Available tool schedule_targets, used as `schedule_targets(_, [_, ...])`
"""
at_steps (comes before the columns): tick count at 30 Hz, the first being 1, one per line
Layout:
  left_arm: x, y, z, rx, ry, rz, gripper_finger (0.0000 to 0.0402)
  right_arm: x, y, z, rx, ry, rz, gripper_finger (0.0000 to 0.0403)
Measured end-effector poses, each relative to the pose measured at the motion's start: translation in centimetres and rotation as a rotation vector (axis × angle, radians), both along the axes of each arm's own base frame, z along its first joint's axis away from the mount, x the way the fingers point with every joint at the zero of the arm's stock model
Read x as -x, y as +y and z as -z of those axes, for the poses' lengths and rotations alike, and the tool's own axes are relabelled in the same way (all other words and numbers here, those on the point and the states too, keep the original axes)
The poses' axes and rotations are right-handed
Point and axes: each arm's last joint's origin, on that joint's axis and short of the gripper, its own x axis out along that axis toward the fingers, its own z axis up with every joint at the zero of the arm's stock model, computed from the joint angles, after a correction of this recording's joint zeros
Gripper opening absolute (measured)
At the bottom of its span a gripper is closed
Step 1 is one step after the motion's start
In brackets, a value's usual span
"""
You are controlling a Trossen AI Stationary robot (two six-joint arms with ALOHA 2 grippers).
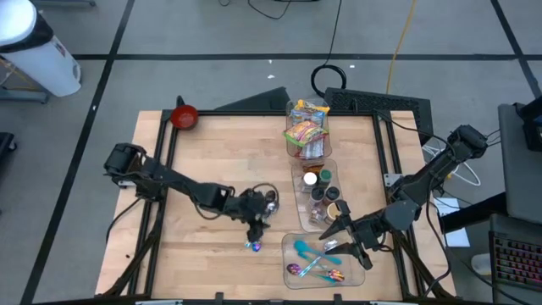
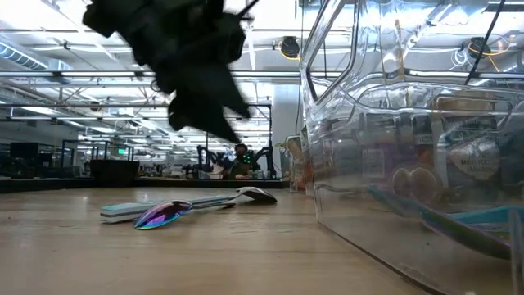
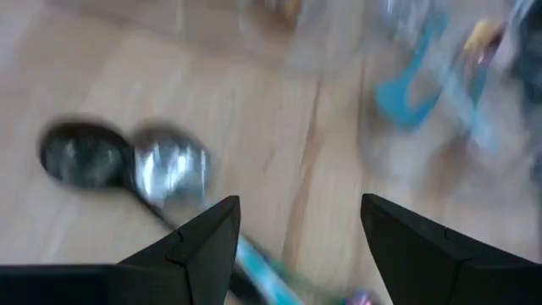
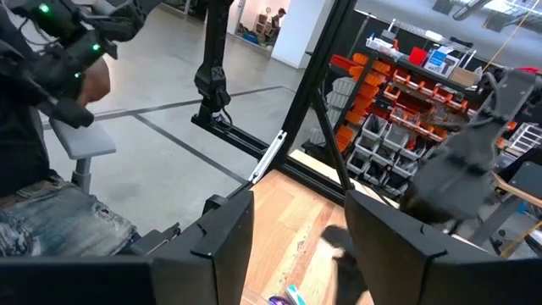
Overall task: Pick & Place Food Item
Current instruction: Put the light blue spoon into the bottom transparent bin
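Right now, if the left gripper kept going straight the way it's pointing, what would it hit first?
Probably the spoon on the table: the left gripper is open and empty, with the spoon's handle running beside one finger. Depth is unclear.

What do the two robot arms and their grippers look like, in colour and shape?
Both arms are dark, almost black, built of slim jointed segments with bulkier housings at the shoulders. The left gripper and the right gripper each end in two flat, angular black fingers with slanted tips. No markings are readable.
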Motion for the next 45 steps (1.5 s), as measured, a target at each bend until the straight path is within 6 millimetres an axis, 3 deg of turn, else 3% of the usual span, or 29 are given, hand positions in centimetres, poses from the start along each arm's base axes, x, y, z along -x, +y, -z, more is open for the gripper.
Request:
schedule_targets(8, [0.4,-2.9,2.4,-0.192,0.033,0.255,0.0255,0.0,0.0,0.0,0.000,0.000,0.000,0.0175])
schedule_targets(15, [-0.3,-3.2,4.8,-0.364,0.022,0.369,0.0255,0.0,0.0,0.0,0.000,0.000,0.001,0.0172])
schedule_targets(30, [0.4,-2.1,6.2,-0.455,0.180,0.340,0.0255,0.0,0.0,0.0,0.000,0.000,0.001,0.0169])
schedule_targets(45, [1.4,-1.6,6.0,-0.437,0.282,0.282,0.0255,0.0,0.0,0.0,0.000,0.000,0.001,0.0169])
